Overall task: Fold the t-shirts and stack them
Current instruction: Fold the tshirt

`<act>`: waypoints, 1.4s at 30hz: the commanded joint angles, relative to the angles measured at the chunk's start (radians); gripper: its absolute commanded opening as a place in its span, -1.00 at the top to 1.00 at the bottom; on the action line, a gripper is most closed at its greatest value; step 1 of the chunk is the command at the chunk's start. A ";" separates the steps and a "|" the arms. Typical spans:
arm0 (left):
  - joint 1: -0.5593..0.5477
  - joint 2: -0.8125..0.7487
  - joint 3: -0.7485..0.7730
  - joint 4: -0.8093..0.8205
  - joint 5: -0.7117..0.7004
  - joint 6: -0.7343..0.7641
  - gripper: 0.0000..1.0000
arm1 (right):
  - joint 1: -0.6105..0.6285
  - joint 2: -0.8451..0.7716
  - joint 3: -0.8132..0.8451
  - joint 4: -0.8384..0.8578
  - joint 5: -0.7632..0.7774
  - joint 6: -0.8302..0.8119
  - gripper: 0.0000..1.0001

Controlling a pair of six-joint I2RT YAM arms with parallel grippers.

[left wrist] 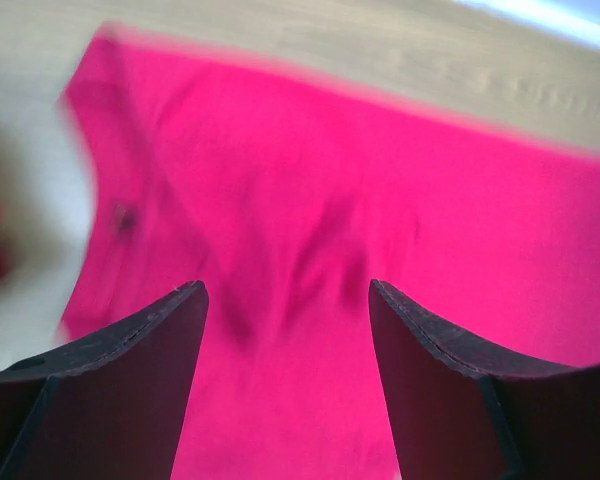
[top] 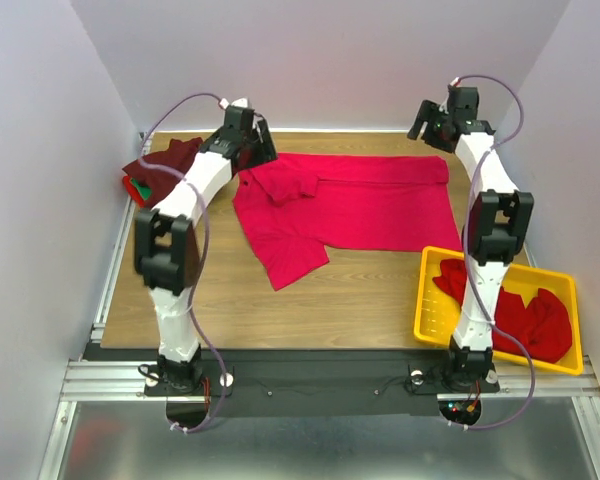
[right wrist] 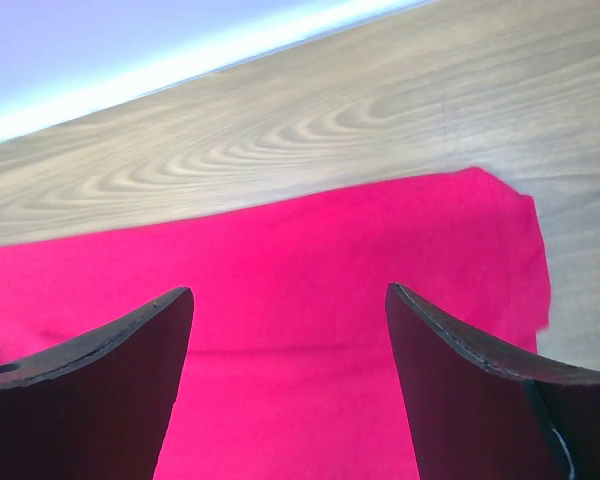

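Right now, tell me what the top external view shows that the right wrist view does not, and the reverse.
Only the top external view: the yellow plastic slotted tray at the near right, holding crumpled red shirts, and the dark maroon shirt pile at the far left corner.
Only the right wrist view: the right gripper close up, its jaws spread with nothing between them, hanging over the cloth.
Both: the bright red t-shirt spread on the wooden table.

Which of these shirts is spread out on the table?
The bright red t-shirt in the middle. The maroon shirts lie bunched at the far left; the other red shirts are heaped in the yellow tray.
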 commanded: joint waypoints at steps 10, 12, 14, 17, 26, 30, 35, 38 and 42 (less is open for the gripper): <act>-0.134 -0.573 -0.840 -0.125 0.075 -0.065 -0.51 | -0.005 -0.505 -0.586 0.030 -0.032 0.024 -0.65; -0.154 -0.611 -0.908 -0.107 0.125 -0.065 -0.51 | -0.005 -0.560 -0.667 0.030 -0.041 0.025 -0.65; -0.184 -0.619 -0.941 -0.098 0.140 -0.067 -0.50 | -0.005 -0.598 -0.706 0.030 -0.043 0.027 -0.65; -0.214 -0.624 -0.990 -0.084 0.123 -0.080 -0.51 | -0.005 -0.635 -0.782 0.030 -0.041 0.033 -0.65; -0.247 -0.561 -0.987 -0.020 0.146 -0.091 -0.51 | -0.005 -0.698 -0.867 0.030 -0.035 0.034 -0.64; -0.258 -0.517 -0.968 -0.007 0.129 -0.087 -0.51 | -0.005 -0.715 -0.887 0.030 -0.018 0.040 -0.64; -0.284 -0.461 -0.922 -0.024 0.117 -0.073 -0.52 | -0.006 -0.727 -0.922 0.030 0.008 0.093 -0.65; -0.295 -0.443 -0.919 -0.035 0.103 -0.077 -0.42 | -0.006 -0.731 -0.938 0.029 0.016 0.102 -0.64; -0.318 -0.429 -0.921 -0.084 0.070 -0.077 -0.17 | -0.006 -0.741 -0.941 0.029 0.026 0.105 -0.64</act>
